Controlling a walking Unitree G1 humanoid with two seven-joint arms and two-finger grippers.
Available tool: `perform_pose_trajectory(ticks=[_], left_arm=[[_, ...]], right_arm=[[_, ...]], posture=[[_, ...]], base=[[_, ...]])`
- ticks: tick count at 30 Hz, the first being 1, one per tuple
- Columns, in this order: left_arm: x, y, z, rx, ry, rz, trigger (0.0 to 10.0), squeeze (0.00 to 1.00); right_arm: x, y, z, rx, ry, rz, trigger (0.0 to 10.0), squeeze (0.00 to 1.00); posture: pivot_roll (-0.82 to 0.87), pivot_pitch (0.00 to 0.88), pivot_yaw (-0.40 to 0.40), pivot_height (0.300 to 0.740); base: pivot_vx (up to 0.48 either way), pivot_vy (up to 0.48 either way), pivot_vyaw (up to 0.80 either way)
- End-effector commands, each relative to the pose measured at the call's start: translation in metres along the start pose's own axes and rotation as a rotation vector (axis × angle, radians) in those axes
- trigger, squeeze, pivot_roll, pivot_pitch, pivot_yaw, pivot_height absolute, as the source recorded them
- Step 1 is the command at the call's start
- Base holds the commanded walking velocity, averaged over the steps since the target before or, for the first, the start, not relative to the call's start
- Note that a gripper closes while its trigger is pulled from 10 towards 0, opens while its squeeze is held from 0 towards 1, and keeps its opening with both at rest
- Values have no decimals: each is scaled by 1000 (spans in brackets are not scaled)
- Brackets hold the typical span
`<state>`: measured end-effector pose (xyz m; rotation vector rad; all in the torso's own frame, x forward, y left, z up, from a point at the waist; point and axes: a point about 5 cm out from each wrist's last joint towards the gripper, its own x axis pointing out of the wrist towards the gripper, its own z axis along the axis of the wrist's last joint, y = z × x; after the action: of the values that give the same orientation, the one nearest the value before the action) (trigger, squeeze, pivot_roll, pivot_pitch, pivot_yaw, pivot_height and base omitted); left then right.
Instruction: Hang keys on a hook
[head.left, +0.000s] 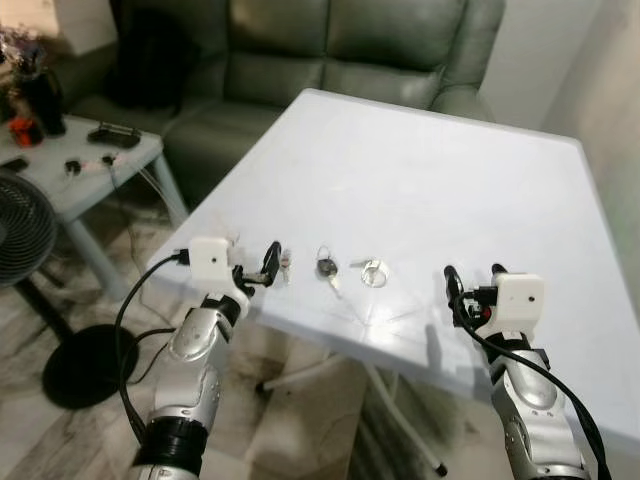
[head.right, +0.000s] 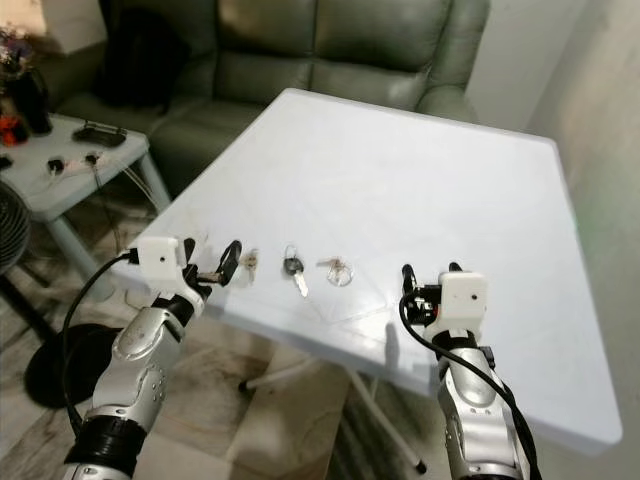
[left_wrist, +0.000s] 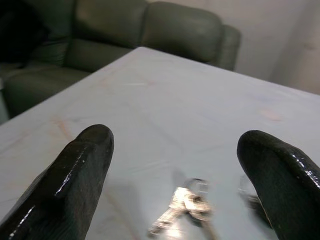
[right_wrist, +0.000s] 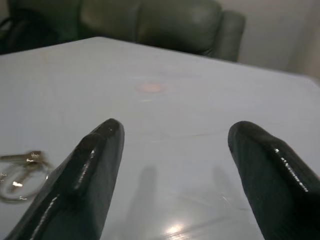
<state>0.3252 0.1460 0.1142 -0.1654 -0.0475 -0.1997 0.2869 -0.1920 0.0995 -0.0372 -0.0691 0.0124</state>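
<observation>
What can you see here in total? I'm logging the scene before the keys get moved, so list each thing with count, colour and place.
table: one, white, in front of the robot
small keys: two, silver, near table's front edge, just ahead of the left gripper
black-headed key: one, black and silver, middle of the key row
keys on a ring: two, silver, right end of the row
sofa: one, grey-green, behind the table
side table: one, pale, robot's left, small items on it
fan: one, black, on the floor at far left
left gripper: open, at table's front edge
right gripper: open, over the table, right of the keys
</observation>
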Motion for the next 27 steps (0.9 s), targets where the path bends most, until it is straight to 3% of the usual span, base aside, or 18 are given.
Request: perform_pose_trajectory(ticks=[1, 5, 13, 18, 27], left_arm=[[-2, 4, 0, 9, 0, 11, 10000, 0], [-4, 1, -3, 27, 8, -5, 10000, 0], [-13, -20, -11, 107, 14, -112, 10000, 0], [-21, -38, -20, 90, 28, -161, 10000, 0], [-28, -47, -22, 93, 26, -182, 10000, 0]], right_arm=[[1, 5, 0, 5, 4, 24, 10000, 0], [1, 6, -4, 15, 34, 24, 10000, 0], [12, 2, -1, -68, 46, 121, 10000, 0], [24, 5, 9, -144, 26, 227, 10000, 0], [42, 16, 21, -172, 8, 325, 10000, 0]], posture=[[0, 55, -18, 740], [1, 56, -19, 740], [8, 59, -21, 740], [10, 68, -24, 740], [27, 87, -39, 740]], base=[[0, 0, 0], [0, 0, 0], [0, 0, 0], [0, 0, 0], [0, 0, 0]])
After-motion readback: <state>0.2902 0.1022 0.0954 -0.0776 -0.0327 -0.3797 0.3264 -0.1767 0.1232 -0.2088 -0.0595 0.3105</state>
